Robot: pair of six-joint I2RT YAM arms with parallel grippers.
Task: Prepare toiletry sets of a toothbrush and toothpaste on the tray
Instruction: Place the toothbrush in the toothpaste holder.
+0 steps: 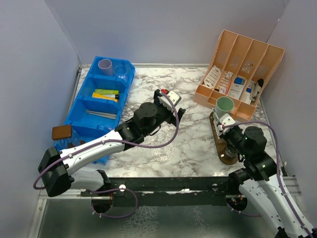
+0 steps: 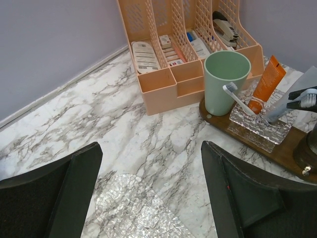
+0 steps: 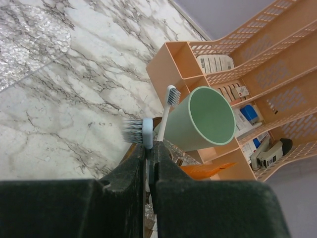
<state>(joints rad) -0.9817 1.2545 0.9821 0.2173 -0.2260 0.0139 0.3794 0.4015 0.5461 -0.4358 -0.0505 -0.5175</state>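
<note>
Left wrist view: left gripper point(image 2: 151, 148) spread wide with nothing between its dark fingers point(image 2: 54, 196), hovering over the white-and-grey marble-patterned table point(image 2: 99, 119); ahead of it the mint green plastic cup point(image 2: 225, 82) stands upright on the far end of the dark wooden tray point(image 2: 285, 151), just in front of the peach plastic slotted organizer point(image 2: 168, 64); beside the cup on the tray sits a clear ribbed glass dish point(image 2: 257, 126); a thin white toothbrush point(image 2: 238, 99) leans out of the dish with its head up against the cup side; an orange squeeze tube point(image 2: 267, 82) stands tilted in the same dish; right wrist view: right gripper point(image 3: 150, 148) pressed together, pinching a light-blue-headed toothbrush point(image 3: 141, 131) just below its head, bristles pointing left, held above the dish near the cup; top external view: blue plastic bin point(image 1: 79, 116) at left, well apart from the tray, holds a lilac cup point(image 1: 105, 66), coloured tubes and thin brushes in separate compartments; too small to tell more.
</note>
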